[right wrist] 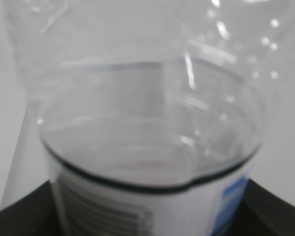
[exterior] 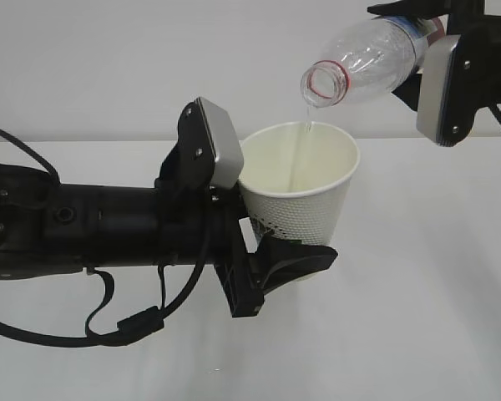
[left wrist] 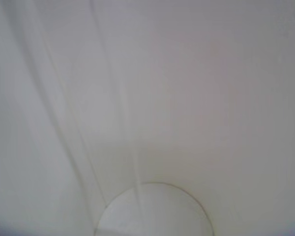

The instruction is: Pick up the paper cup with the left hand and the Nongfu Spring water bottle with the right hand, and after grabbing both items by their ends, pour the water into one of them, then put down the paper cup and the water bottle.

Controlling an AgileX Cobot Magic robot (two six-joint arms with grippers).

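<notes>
Exterior view, cup: the paper cup (exterior: 299, 194), white with a dimpled wall and cream inside, is held clear above the white table (exterior: 417, 317), tilted slightly toward the bottle.
Exterior view, left hand: the left hand (exterior: 277, 261) clasps the cup's lower end, fingers set wide around its base.
Exterior view, bottle: the Nongfu Spring water bottle (exterior: 369, 60), clear with a red neck ring, is tipped mouth-down just above the cup's rim; the right hand (exterior: 438, 63) grips it by the labelled rear end.
Exterior view, water: the water (exterior: 306, 117) falls in a thin stream into the cup.
Left wrist view: only the cup's pale inner wall (left wrist: 152, 98) and round bottom (left wrist: 155, 211) show; the fingers are hidden.
Right wrist view: the bottle's clear wall and label edge (right wrist: 147, 196) fill the frame, dark finger edges either side.
Handling, judged: the cup is light, thin and easily crushed, growing heavier as it fills; a gentle hold low down suits it. The bottle is smooth, springy and nearly drained.
</notes>
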